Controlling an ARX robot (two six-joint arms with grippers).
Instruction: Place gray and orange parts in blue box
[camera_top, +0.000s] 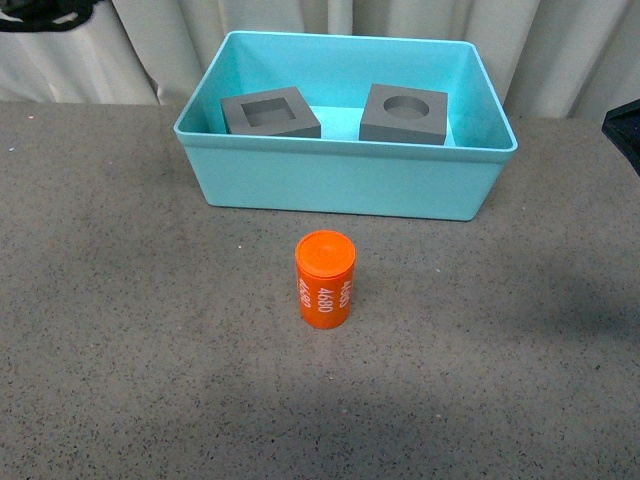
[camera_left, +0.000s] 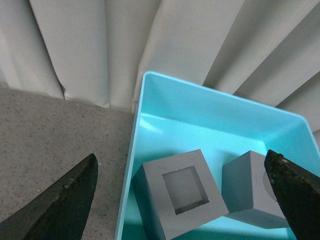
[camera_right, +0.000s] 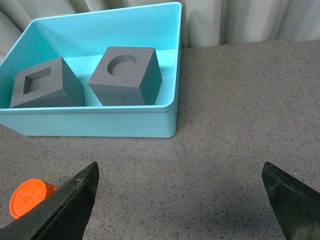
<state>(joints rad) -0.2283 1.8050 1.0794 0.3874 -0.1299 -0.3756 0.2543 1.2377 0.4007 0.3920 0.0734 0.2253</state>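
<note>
Speckled gray worktop (camera_top: 120, 380). Blue box (camera_top: 340, 185) on the far side, with the square-recess cube (camera_top: 270, 113) and round-recess cube (camera_top: 404, 113) inside. Orange cylinder (camera_top: 325, 279) stands upright just in front of the box, axis vertical. Right end effector (camera_right: 179, 166) spread wide, empty, judged nearer; the cylinder lies outside its gap, toward the robot's left. Left end effector (camera_left: 181, 155) spread, empty, aimed at the box.
</note>
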